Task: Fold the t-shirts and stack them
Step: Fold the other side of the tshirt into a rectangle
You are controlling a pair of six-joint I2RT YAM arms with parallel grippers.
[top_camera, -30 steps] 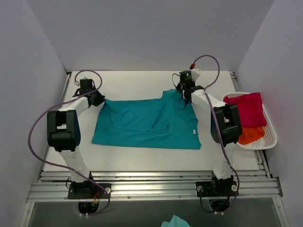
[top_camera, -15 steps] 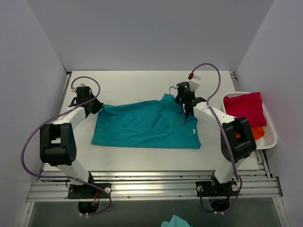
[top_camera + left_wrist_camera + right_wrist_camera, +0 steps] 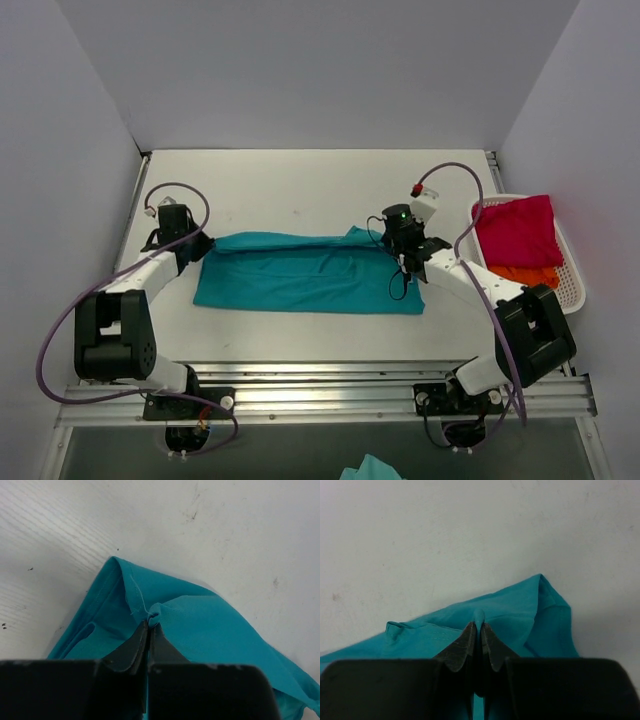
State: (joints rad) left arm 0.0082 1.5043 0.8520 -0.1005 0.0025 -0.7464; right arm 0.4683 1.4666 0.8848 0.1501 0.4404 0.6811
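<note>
The teal t-shirt lies across the middle of the table, its far edge lifted and drawn toward the near side. My left gripper is shut on the shirt's far left corner; the left wrist view shows the cloth pinched at the fingertips. My right gripper is shut on the far right corner; the right wrist view shows a fold of teal cloth between the fingers. The crimson-magenta t-shirt and the orange t-shirt lie in the basket.
A white slotted plastic basket sits at the table's right edge, beside the right arm. Grey walls close in the table at the back and both sides. A rail runs along the near edge.
Both grippers have pulled the shirt's far edge toward the near side, folding it over the near half. The visible shirt is now a narrower band.
</note>
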